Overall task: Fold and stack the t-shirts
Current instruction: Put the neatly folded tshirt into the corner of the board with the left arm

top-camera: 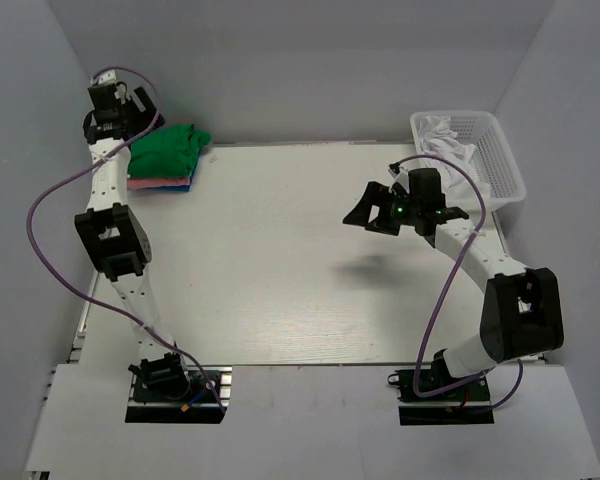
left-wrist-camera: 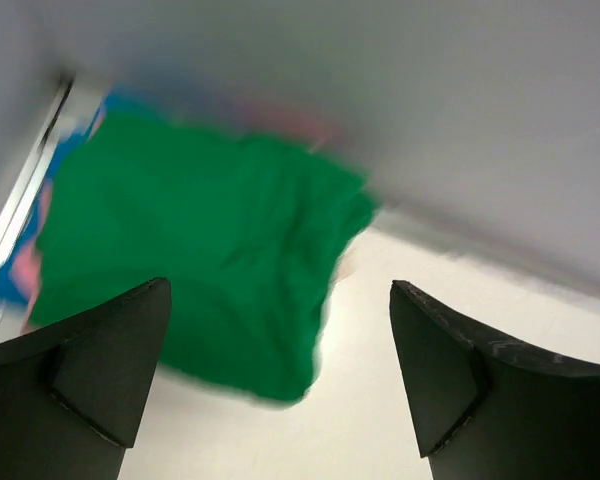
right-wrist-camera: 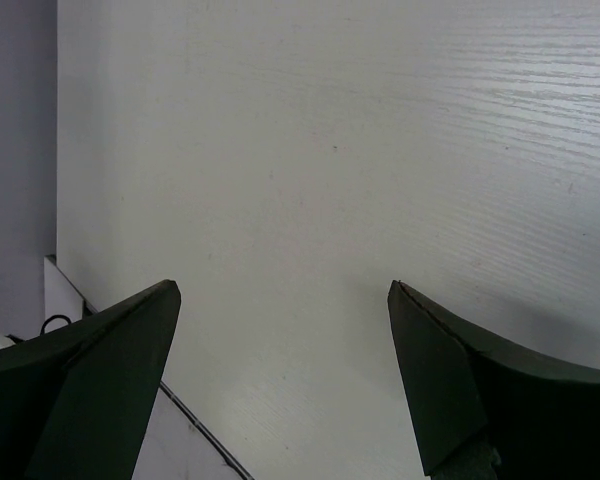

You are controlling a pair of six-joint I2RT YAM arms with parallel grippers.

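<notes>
A folded bright green t-shirt [top-camera: 170, 148] tops a stack at the table's far left. A pink t-shirt [top-camera: 148, 182] and a blue t-shirt [top-camera: 178, 188] lie under it. My left gripper [top-camera: 115, 100] hovers just behind and above this stack. In the left wrist view it [left-wrist-camera: 280, 285] is open and empty, with the green t-shirt [left-wrist-camera: 200, 250] blurred below. A white t-shirt [top-camera: 445, 135] lies crumpled in the basket at far right. My right gripper [top-camera: 410, 212] hangs open above bare table in front of the basket. Nothing is between its fingers [right-wrist-camera: 280, 290].
The white mesh basket [top-camera: 505, 165] stands at the far right corner. Grey walls close in the table [top-camera: 280, 280] on three sides. The table's edge [right-wrist-camera: 130, 355] shows low in the right wrist view.
</notes>
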